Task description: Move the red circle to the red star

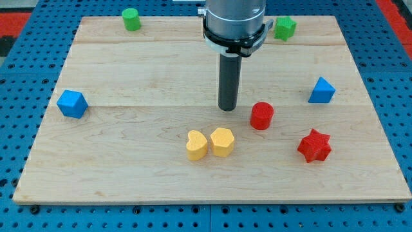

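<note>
Blue pegboard surrounds a pale wooden board (129,71) on which eight coloured blocks lie scattered; the red circle (262,116), a short cylinder, sits right of centre and serves as the reference for all else. My tip (228,108) rests on the wood just to the view's left of the red circle, a narrow gap between them, touching no block; the arm ends in a plain dark rod with nothing to open or close, and it holds nothing. Toward the view's bottom right of the red circle, near but apart, lies the red star (314,145); toward its upper right stands the blue triangular block (322,91). Below and to the left of the red circle, two yellow blocks sit side by side, almost touching: a yellow heart (196,145) and a yellow block (222,142) nearer the circle. Far to the left lies the blue cube-like block (71,104); along the board's top edge sit a green cylinder (131,19) and a green block (284,28).
</note>
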Robot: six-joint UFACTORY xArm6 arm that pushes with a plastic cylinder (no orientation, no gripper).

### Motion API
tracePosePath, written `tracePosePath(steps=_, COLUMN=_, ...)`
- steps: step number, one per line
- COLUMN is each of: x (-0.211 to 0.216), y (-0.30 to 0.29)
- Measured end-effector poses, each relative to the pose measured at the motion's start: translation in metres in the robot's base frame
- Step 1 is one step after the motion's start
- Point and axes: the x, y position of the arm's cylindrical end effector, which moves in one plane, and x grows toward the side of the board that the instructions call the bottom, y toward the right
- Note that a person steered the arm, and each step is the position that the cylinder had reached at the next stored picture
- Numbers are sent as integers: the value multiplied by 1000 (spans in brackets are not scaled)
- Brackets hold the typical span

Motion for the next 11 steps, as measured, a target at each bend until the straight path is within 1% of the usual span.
tracePosePath(steps=9, x=5, y=6)
tracePosePath(steps=10, x=7, y=46)
tracePosePath(steps=11, x=19, y=76)
